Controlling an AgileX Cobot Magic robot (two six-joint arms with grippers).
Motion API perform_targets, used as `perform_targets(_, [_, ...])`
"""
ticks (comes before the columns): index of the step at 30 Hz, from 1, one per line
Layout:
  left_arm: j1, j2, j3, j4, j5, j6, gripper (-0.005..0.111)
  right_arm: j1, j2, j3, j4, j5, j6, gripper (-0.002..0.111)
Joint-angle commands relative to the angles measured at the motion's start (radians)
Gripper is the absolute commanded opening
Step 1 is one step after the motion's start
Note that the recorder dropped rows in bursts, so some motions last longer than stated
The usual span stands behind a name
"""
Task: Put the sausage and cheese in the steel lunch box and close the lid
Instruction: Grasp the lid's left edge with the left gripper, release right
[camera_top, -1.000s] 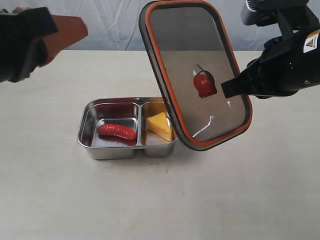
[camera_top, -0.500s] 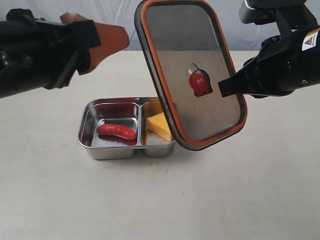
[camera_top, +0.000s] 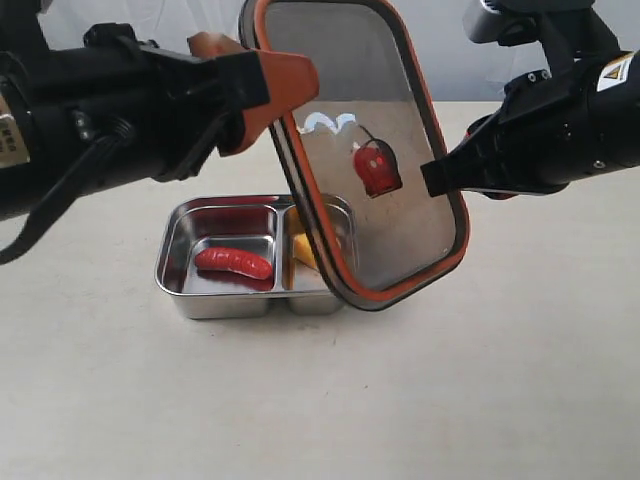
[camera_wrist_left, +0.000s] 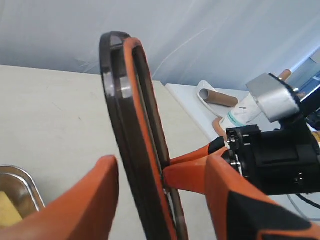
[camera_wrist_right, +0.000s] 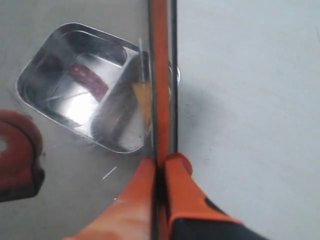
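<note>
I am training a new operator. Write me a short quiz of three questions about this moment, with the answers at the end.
1. True or false: the sausage and the cheese lie in the same compartment of the steel lunch box.
2. Which arm's pincer is shut on the lid? A: left. B: right. C: neither.
3. Fill in: the left pincer has one finger on each side of the lid's edge, and it stands ____.
Key: 1 false, the divider separates them; 2 B, the right pincer; 3 open.
</note>
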Motion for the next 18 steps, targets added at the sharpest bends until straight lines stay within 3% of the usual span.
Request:
perform_targets(1, [-0.007, 0.039, -0.008, 0.008, -0.018, -0.001, 0.051, -0.003, -0.007, -0.003, 0.125, 0.018, -0.133, 0.000])
perform_targets(5, [-0.007, 0.064, -0.008, 0.008, -0.017, -0.001, 0.045, -0.003, -0.007, -0.003, 0.138, 0.020, -0.149, 0.000])
perform_targets(7, [-0.007, 0.074, -0.008, 0.008, -0.017, -0.001, 0.028, -0.003, -0.007, -0.003, 0.138, 0.020, -0.151, 0.000])
perform_targets(8, [-0.007, 0.075, -0.008, 0.008, -0.017, -0.001, 0.006, -0.003, -0.007, -0.003, 0.138, 0.020, -0.153, 0.000])
perform_targets(9, [-0.007, 0.075, -0.008, 0.024, -0.017, 0.001, 0.001, -0.003, -0.007, -0.003, 0.138, 0.020, -0.153, 0.000])
perform_targets(13, [-0.007, 0.075, -0.018, 0.079, -0.015, 0.001, 0.000, -0.003, -0.007, -0.003, 0.119, 0.022, -0.153, 0.002])
perform_targets(14, [-0.007, 0.075, -0.022, 0.094, -0.014, 0.001, 0.000, -0.003, -0.007, -0.003, 0.112, 0.023, -0.153, 0.005])
perform_targets(16, [-0.003, 0.075, -0.035, 0.143, 0.001, 0.001, 0.000, -0.003, -0.007, -0.003, 0.094, 0.023, -0.149, 0.023])
perform_targets(18, [-0.001, 0.075, -0.055, 0.216, 0.103, 0.003, 0.000, -0.003, -0.009, -0.003, 0.093, 0.012, -0.149, 0.046])
